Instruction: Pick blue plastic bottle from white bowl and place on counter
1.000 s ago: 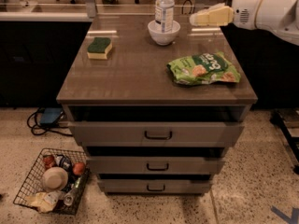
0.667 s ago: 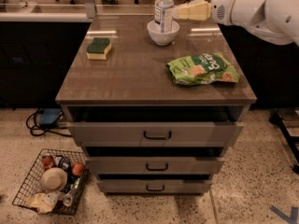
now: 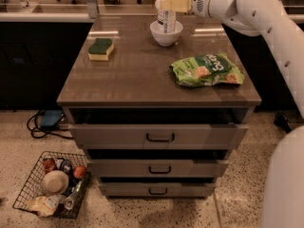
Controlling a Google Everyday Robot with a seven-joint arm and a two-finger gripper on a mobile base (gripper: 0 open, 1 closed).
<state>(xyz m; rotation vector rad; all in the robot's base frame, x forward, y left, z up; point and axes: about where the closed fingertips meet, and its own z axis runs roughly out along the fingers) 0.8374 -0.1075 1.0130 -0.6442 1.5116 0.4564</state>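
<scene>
view: camera view, single
gripper (image 3: 161,3): level with the blue plastic bottle (image 3: 166,19) neck, overlapping it from the right; gripping or not, cannot tell
bottle: upright inside white bowl (image 3: 166,33)
bowl: on counter (image 3: 137,80), back centre
sponge (image 3: 100,49): left of bowl, apart
green snack bag (image 3: 206,70): right side of counter
wire basket (image 3: 52,184): on floor, front left

A sponge (image 3: 100,49), green side up, is lying flat at the back left of the counter (image 3: 142,77). A green bag (image 3: 206,70) is lying crumpled near the right edge, well apart from the sponge. Below, three drawers (image 3: 160,136) are standing slightly pulled out. On the speckled floor (image 3: 237,194), a wire basket (image 3: 28,194) is holding clutter. Behind it, cables (image 3: 35,127) are trailing beside a blue box (image 3: 51,118).
</scene>
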